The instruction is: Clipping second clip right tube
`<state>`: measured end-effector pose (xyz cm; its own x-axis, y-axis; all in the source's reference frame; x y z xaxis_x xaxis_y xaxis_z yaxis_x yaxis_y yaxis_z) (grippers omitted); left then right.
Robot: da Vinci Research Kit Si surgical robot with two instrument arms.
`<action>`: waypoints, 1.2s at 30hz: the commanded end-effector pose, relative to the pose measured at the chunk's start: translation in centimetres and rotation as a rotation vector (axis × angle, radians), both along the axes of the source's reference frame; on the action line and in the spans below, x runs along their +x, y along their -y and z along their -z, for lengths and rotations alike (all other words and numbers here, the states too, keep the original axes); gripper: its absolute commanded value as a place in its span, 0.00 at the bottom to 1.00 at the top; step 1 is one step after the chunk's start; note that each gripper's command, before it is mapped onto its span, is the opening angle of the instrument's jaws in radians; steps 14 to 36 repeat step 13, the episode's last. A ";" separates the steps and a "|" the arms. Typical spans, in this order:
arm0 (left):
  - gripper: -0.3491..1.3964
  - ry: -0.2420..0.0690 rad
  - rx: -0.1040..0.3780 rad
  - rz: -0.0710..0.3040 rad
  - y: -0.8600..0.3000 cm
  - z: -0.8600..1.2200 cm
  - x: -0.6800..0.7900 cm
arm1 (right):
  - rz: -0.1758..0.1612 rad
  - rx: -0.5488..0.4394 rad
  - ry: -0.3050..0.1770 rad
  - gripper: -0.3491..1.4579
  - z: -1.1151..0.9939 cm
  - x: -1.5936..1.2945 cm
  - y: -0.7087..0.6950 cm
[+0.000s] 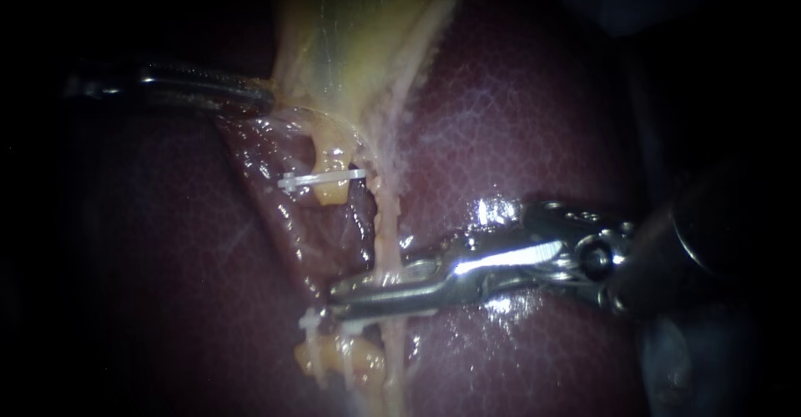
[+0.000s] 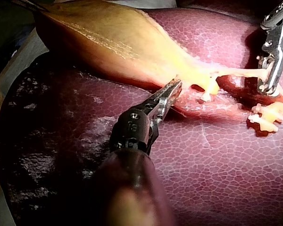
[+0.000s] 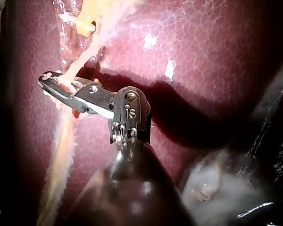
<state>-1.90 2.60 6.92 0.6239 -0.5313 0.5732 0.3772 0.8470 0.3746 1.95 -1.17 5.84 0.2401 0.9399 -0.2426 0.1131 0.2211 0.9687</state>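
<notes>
The right tube (image 1: 389,217) is a thin pale strand running down from the yellow-green gallbladder (image 1: 359,25) over the liver (image 1: 517,117). My right instrument (image 1: 338,293) reaches across it, and its long jaws lie shut on the tube from both sides; the right wrist view shows the right instrument (image 3: 45,80) with the strand passing between the jaws. A white clip (image 1: 313,321) sits just below the jaws. Another white clip (image 1: 321,179) crosses the short yellow upper stump of the left tube (image 1: 329,154). My left instrument (image 1: 265,96) is shut on the gallbladder's lower edge, as the left wrist view shows (image 2: 174,87).
The yellow lower stump of the cut left tube lies below my right instrument's jaws, with white clips across it. Raw red tissue (image 1: 334,233) is exposed between the two tubes. Wet, glistening liver surrounds the field on both sides. Dark cloth (image 3: 254,141) lies beyond the liver beside my right shaft.
</notes>
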 end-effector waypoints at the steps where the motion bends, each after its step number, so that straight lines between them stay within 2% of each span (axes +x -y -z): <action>1: 0.00 0.000 0.000 0.000 0.00 0.00 0.00 | 0.000 0.001 0.000 0.00 0.01 0.01 0.00; 13: 0.00 0.000 0.000 0.000 0.00 0.00 0.00 | 0.000 0.000 0.000 0.00 -0.06 0.02 -0.03; 36: 0.00 0.000 0.000 0.000 0.00 0.00 0.00 | 0.000 0.000 0.000 0.00 -0.06 0.02 -0.03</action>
